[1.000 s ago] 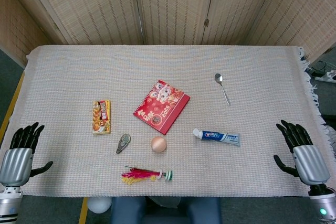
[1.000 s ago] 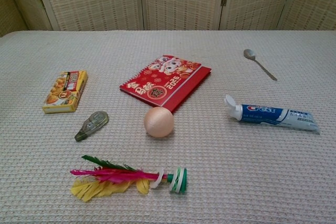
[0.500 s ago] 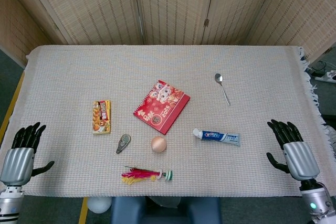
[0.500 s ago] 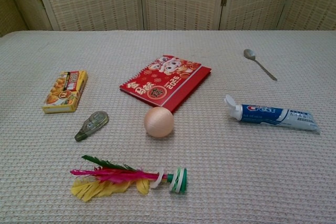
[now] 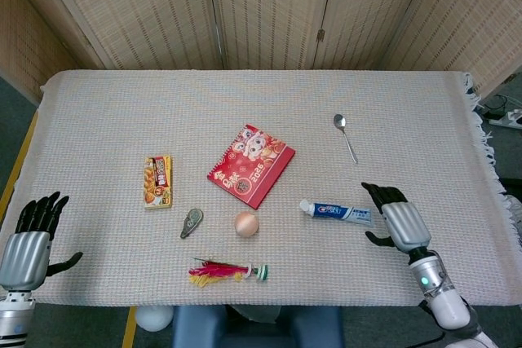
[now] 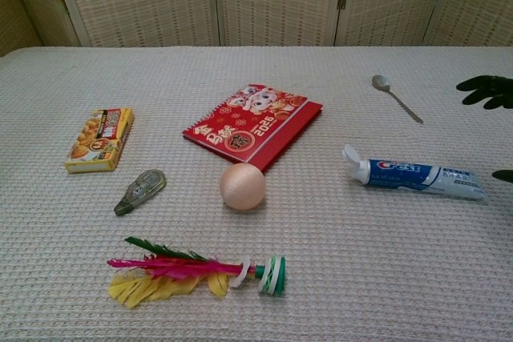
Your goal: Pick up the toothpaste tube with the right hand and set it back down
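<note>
The white and blue toothpaste tube (image 5: 337,213) lies flat on the cloth right of centre, cap to the left, also seen in the chest view (image 6: 417,176). My right hand (image 5: 396,218) hovers just right of the tube's tail, fingers spread, holding nothing. Only its black fingertips (image 6: 486,90) show at the chest view's right edge. My left hand (image 5: 31,238) stays at the table's front left corner, fingers apart and holding nothing.
A red calendar notebook (image 5: 251,165), a spoon (image 5: 345,136), a yellow snack box (image 5: 158,182), a peach ball (image 5: 246,224), a small tape dispenser (image 5: 192,222) and a feathered shuttlecock (image 5: 228,271) lie on the woven tablecloth (image 5: 261,103). Folding screens stand behind.
My right hand has moved left from the table's right edge to just beside the toothpaste tube's tail. The left hand and all objects stayed put.
</note>
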